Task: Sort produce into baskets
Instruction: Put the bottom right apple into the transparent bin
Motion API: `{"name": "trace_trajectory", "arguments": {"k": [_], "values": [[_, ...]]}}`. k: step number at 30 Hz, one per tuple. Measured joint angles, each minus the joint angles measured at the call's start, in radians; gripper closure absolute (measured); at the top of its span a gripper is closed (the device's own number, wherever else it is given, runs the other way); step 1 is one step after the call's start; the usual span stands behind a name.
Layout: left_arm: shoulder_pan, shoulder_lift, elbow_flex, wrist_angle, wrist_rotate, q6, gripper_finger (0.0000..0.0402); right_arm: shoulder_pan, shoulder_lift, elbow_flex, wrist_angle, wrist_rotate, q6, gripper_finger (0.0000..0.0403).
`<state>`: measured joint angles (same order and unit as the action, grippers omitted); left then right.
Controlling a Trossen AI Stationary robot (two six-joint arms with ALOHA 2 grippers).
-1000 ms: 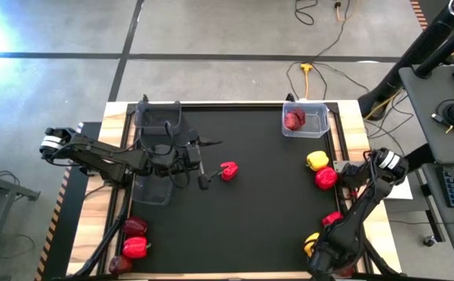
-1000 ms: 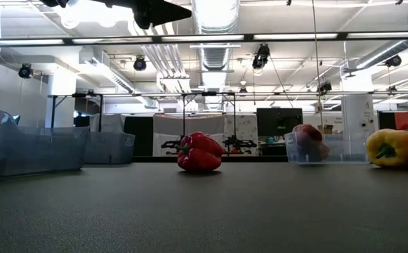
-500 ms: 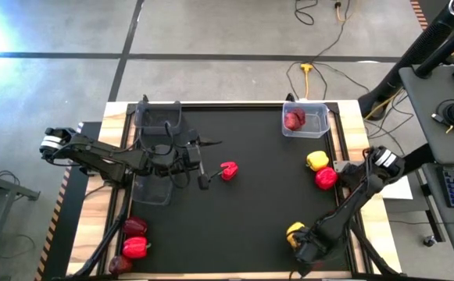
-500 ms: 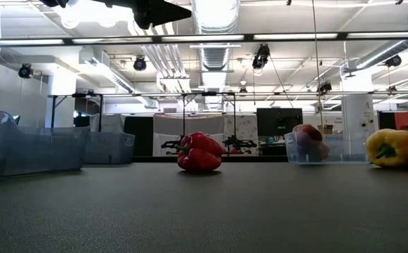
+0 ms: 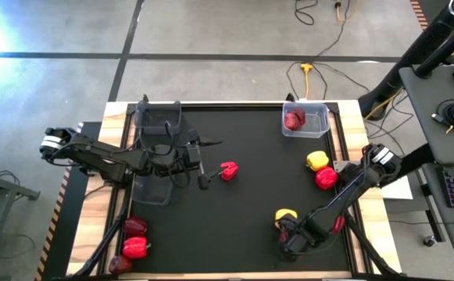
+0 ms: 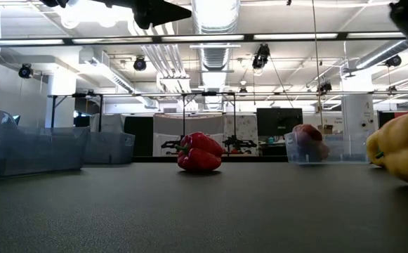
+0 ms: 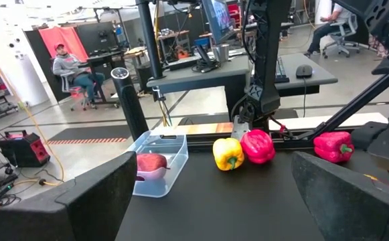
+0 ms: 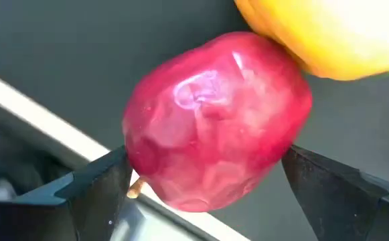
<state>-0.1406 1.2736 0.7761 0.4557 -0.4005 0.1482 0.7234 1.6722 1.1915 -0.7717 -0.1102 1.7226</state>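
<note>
1. Right gripper (image 5: pixel 291 234) clamped round a red fruit (image 8: pixel 217 120), yellow pepper (image 5: pixel 286 215) touching it.
2. Clear basket (image 5: pixel 316 125) lies far across the table.
3. Left gripper (image 5: pixel 203 164) spread wide (idle, beside a red pepper (image 5: pixel 228 171)).

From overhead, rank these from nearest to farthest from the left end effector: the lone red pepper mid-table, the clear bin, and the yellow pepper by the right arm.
1. Red pepper, just right of the left end effector.
2. Yellow pepper, front right.
3. Clear bin, far right corner.
</note>
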Motion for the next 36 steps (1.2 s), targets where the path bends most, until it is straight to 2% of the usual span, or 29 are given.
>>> {"name": "trace_trajectory", "arguments": {"k": [4,9,15,24,27,32,36], "values": [[0.000,0.000,0.000,0.000,0.000,0.000,0.0024,-0.003,0.000,0.000,0.032,0.082,0.098,0.0032],[0.000,0.000,0.000,-0.001,0.000,0.000,0.0024,-0.006,0.000,-0.009,0.034,0.227,0.118,0.0032],[0.000,-0.013,0.000,-0.012,0.000,0.000,0.0024,-0.053,0.000,-0.008,0.066,0.280,0.027,0.0032],[-0.014,-0.031,0.000,-0.069,-0.001,-0.068,0.0024,-0.108,-0.001,0.093,0.077,0.306,-0.408,0.0032],[-0.040,-0.032,0.000,-0.092,0.000,-0.114,0.0024,-0.114,-0.001,0.125,0.075,0.314,-0.653,0.0032],[-0.122,-0.034,0.000,-0.118,0.000,-0.175,0.0024,-0.114,-0.001,0.152,0.072,0.323,-1.192,0.0032],[-0.214,-0.043,0.000,-0.135,-0.005,-0.219,0.0024,-0.116,-0.001,0.149,0.069,0.372,-1.444,0.0033]]}}
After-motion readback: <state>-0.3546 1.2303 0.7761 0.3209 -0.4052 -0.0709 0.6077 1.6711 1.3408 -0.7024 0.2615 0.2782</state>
